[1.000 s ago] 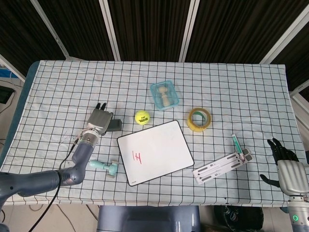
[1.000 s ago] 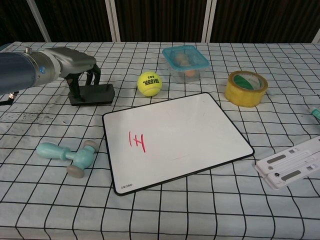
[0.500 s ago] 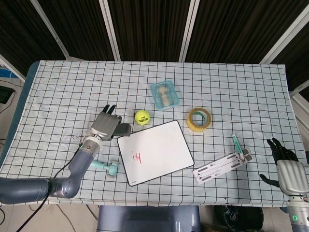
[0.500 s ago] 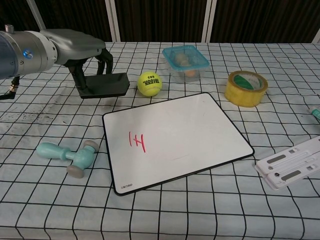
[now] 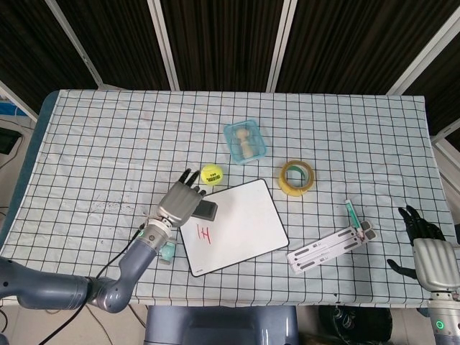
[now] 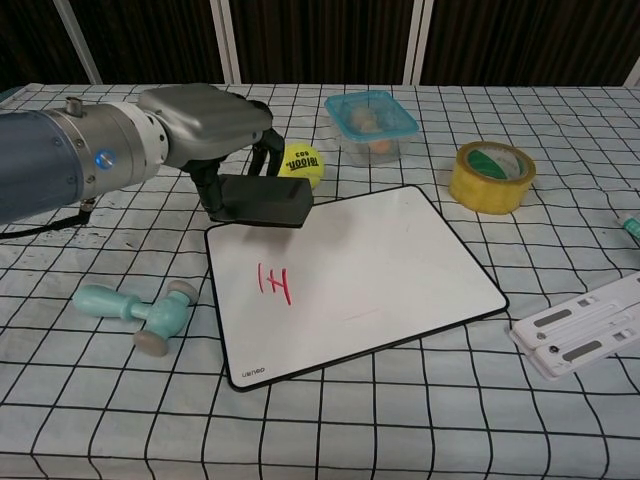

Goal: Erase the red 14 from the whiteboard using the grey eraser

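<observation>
Chest view: left hand point(image 6: 215, 115) grips grey eraser point(image 6: 262, 201) above whiteboard point(image 6: 400, 270) corner; right hand point(image 5: 424, 248) empty, fingers apart

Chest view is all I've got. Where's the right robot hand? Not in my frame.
Observer: Head view has the right robot hand off the table's near right corner, fingers apart, holding nothing.
Operator: What's inside the blue tub? It's blurry here.
Observer: From above, the blue tub holds a small pale wooden figure.
Operator: Is the eraser over the digits?
Observer: No. From above, the grey eraser in the left robot hand is over the far left corner of the whiteboard. The red 14 lies uncovered, nearer the robot.
</observation>
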